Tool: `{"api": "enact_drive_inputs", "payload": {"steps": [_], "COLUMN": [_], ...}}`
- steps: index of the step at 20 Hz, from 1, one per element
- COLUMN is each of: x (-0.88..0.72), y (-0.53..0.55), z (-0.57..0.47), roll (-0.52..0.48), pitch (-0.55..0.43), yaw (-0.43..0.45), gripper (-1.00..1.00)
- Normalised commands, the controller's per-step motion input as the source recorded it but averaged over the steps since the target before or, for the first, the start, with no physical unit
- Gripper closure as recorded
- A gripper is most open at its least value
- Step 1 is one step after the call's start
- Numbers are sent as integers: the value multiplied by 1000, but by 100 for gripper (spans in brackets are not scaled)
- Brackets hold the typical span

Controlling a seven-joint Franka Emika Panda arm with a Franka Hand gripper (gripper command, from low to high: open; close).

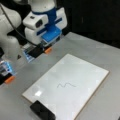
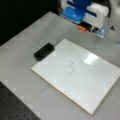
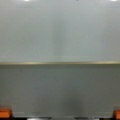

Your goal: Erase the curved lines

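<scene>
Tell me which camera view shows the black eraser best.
A front view shows the black eraser whole, lying on the table beside the white board's corner. In a front view it sits at the bottom, cut by the edge. The wrist view shows none of it.

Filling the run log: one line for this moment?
hand: off board, empty | dark-grey wavy marker squiggle: intact | black block eraser: untouched

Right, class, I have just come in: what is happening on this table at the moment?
A robot arm's gripper hangs over the grey table, beyond the white board's far edge, holding nothing. The curve lines sit untouched near the board's middle in both front views. The black eraser lies on the table touching the board's edge, away from the gripper. The wrist view shows the board's edge and its orange fingertips wide apart.
</scene>
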Motion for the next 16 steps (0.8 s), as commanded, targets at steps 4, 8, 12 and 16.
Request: {"api": "enact_drive_inputs", "payload": {"steps": [4,8,12,16], "x": [24,70,101,128], "y": [-20,-94,-268,-445], "z": [-54,-120,-146,-150], "roll": [-38,-142,-126,-107], "pitch": [41,34,18,-19], "yaw": [86,64,69,108], "gripper": [-100,-100,-100,-100]}}
